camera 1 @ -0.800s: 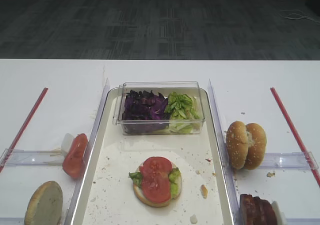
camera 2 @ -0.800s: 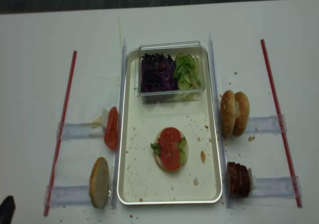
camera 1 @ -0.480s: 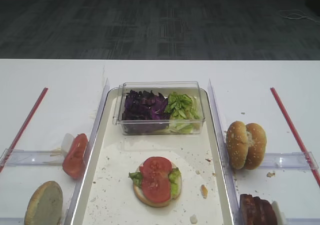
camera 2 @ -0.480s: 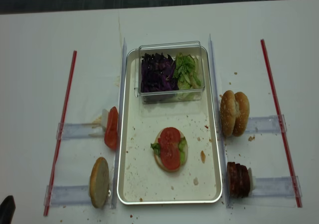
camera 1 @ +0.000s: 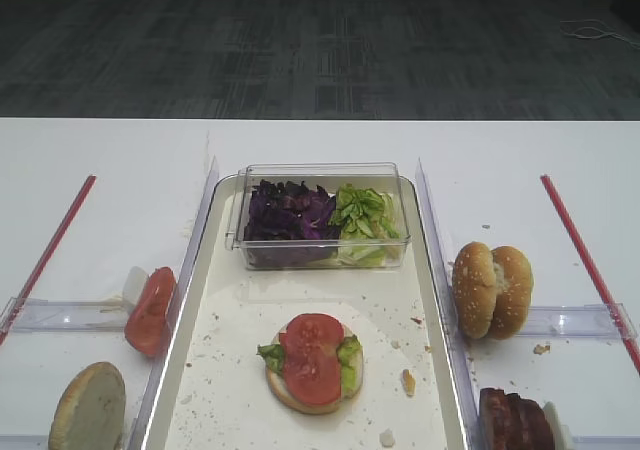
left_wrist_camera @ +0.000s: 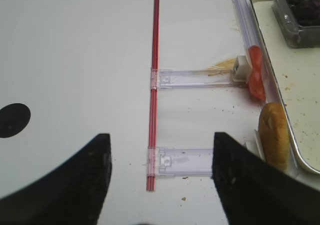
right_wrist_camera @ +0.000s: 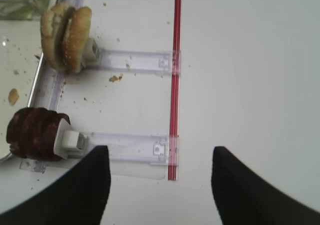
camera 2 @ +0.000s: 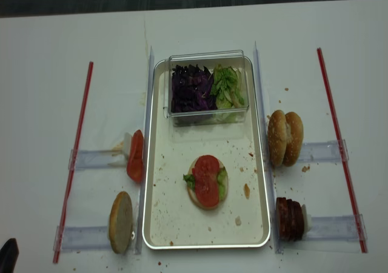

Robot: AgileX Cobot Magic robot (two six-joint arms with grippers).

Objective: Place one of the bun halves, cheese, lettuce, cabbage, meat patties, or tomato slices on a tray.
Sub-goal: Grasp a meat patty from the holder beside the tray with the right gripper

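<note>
Dark reddish-brown meat patties [right_wrist_camera: 34, 134] stacked on edge just right of shallow off-white rectangular tray [camera 2: 156, 224], row's long axis across table; black right gripper [right_wrist_camera: 159, 185] above table, jaws apart, empty; left gripper [left_wrist_camera: 159, 185] likewise.

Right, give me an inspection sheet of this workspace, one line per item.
Surface: white table, crumbs scattered right of the tray.
Job's things: shallow off-white rectangular tray holds a pale bun half topped with green lettuce and red tomato slices; purple cabbage and more lettuce sit in a clear plastic box; dark meat patties and two sesame bun halves stand on edge to its right, tomato and another bun half to its left.
Clutter: clear plastic rails, red strips.
Grippers: left gripper open, empty; right gripper open, empty.
Cables: one on the floor.
Surroundings: dark carpet.
</note>
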